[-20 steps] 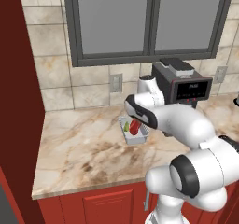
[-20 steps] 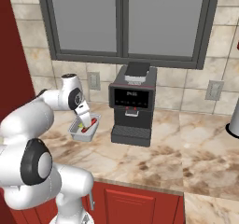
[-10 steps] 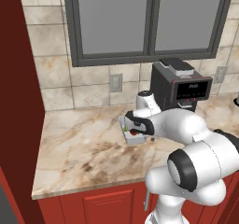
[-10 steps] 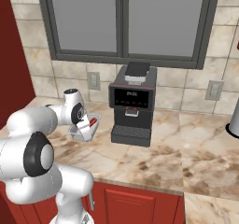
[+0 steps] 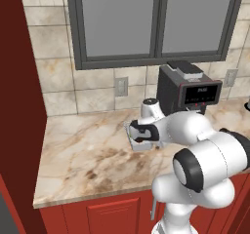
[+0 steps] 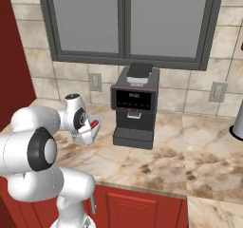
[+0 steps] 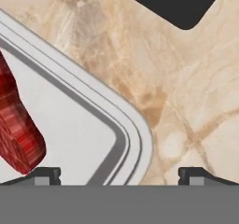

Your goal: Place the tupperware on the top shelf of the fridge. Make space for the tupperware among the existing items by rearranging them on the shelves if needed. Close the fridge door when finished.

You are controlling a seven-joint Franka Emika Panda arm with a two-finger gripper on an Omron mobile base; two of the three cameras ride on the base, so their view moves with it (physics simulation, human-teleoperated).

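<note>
I have the tool (image 7: 119, 174) spread wide and low over the tub (image 7: 84, 139) on the worktop (image 7: 186, 92) — its rounded corner sits between the fingertips (image 7: 46, 175), its rim running diagonally, one tip inside, one outside.

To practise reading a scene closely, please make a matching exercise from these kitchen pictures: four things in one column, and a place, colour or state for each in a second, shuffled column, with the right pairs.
Column one:
1. tupperware
2. coffee machine
3. tool
4. cabinets

Column two:
A. red, under the counter
B. open, low over a corner of the tub
C. black, against the tiled wall under the window
D. clear tub with red food, on the marble counter

Right pairs: 1-D, 2-C, 3-B, 4-A
</note>
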